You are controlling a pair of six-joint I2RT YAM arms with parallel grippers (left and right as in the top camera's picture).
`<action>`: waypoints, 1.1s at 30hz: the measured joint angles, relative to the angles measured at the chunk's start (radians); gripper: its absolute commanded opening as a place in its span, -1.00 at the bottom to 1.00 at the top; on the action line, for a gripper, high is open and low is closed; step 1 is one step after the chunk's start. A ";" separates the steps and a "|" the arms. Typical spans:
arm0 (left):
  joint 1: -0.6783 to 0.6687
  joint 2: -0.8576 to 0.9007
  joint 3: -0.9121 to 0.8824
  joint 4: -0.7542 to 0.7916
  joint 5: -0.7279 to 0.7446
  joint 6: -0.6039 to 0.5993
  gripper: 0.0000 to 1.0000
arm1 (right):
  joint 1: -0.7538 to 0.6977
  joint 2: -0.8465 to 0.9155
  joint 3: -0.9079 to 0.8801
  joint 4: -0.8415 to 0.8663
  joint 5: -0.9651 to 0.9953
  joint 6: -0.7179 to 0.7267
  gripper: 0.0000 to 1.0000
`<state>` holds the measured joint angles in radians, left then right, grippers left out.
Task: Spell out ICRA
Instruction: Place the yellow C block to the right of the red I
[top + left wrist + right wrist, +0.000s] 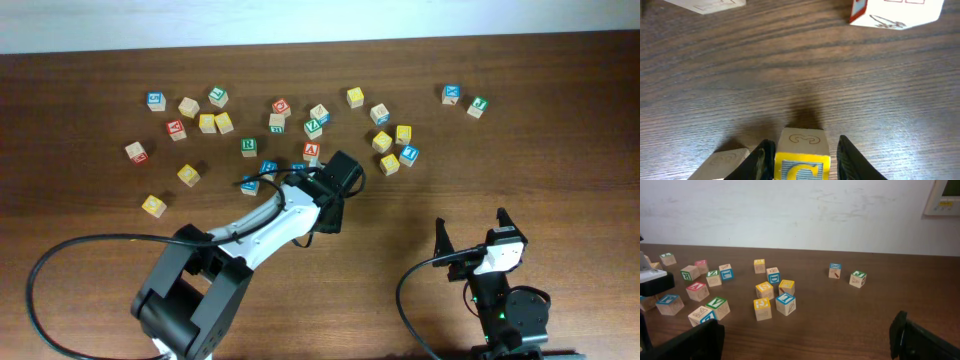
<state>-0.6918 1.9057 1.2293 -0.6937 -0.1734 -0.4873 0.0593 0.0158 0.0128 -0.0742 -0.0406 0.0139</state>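
In the left wrist view a yellow-framed C block (802, 155) stands on the table between my left gripper's fingers (805, 143). The left finger touches it and a gap shows at the right finger, so the jaws are open around it. A plain wooden block (722, 161) lies just left of the left finger. In the overhead view the left gripper (335, 195) covers both blocks. A red A block (311, 150) and a green R block (248, 146) lie beyond it. My right gripper (471, 222) is open and empty near the front, also in its wrist view (805, 340).
Several letter blocks are scattered across the far half of the table, from a yellow one (153, 205) at the left to a green one (477, 105) at the right. A red-edged block (895, 12) lies ahead of the left gripper. A black cable (60, 260) loops at the front left.
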 measured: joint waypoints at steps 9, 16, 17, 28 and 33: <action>0.000 0.036 -0.004 -0.003 0.017 -0.002 -0.41 | 0.000 0.000 0.000 0.000 0.000 0.000 0.97; 0.017 0.036 -0.004 -0.036 0.024 -0.076 -0.48 | 0.000 0.000 0.000 0.000 0.000 0.000 0.97; 0.022 0.036 -0.004 -0.039 0.027 -0.082 -0.48 | 0.000 0.000 0.000 0.000 0.000 0.000 0.97; 0.032 0.036 -0.001 -0.083 0.070 -0.185 -0.47 | 0.000 0.000 0.000 0.000 0.000 0.001 0.97; 0.032 0.035 -0.001 -0.099 0.081 -0.206 -0.38 | 0.000 0.000 0.000 0.000 0.000 0.000 0.97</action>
<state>-0.6594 1.9411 1.2285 -0.7925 -0.0925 -0.6933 0.0593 0.0158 0.0128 -0.0746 -0.0406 0.0135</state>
